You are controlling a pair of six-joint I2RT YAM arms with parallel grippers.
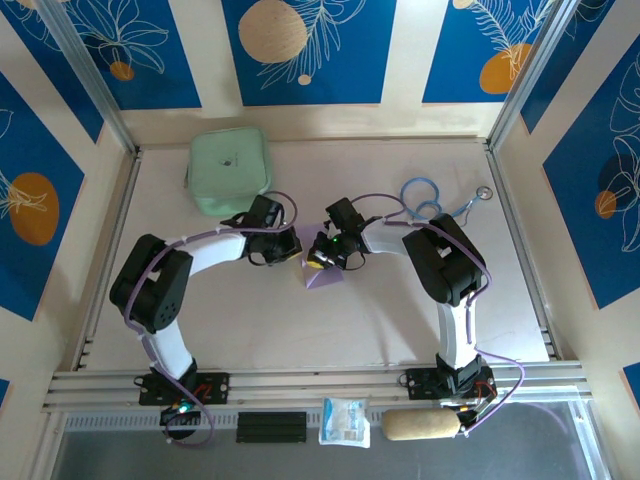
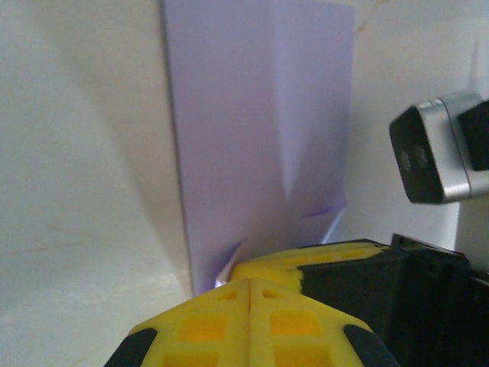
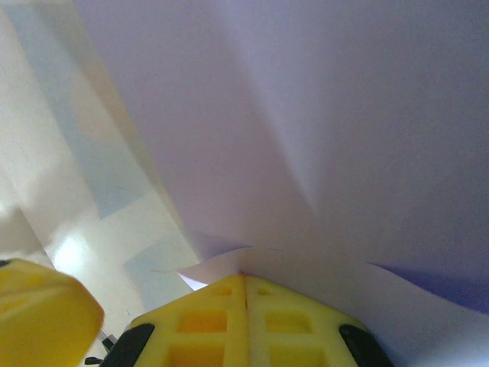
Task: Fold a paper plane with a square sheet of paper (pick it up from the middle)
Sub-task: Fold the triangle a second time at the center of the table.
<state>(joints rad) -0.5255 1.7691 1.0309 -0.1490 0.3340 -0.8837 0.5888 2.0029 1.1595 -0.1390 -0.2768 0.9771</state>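
Observation:
The square sheet of paper [image 1: 326, 276], pale lilac and partly folded with creases, lies at the table's middle just in front of both grippers. In the left wrist view the sheet of paper [image 2: 252, 130] reaches down to my left gripper [image 2: 250, 281], whose yellow fingers are shut with a lifted flap of the near edge at their tips. My right gripper [image 3: 244, 277] is shut too, and the sheet of paper [image 3: 321, 138] curls over its tips. The two grippers, left gripper [image 1: 292, 252] and right gripper [image 1: 318, 256], are close together. No paper plane shape shows.
A mint-green pouch [image 1: 228, 170] sits at the back left. A blue stethoscope lies at the back right, behind the right arm. A small packet [image 1: 345, 421] and a tan roll [image 1: 421, 425] rest beyond the near rail.

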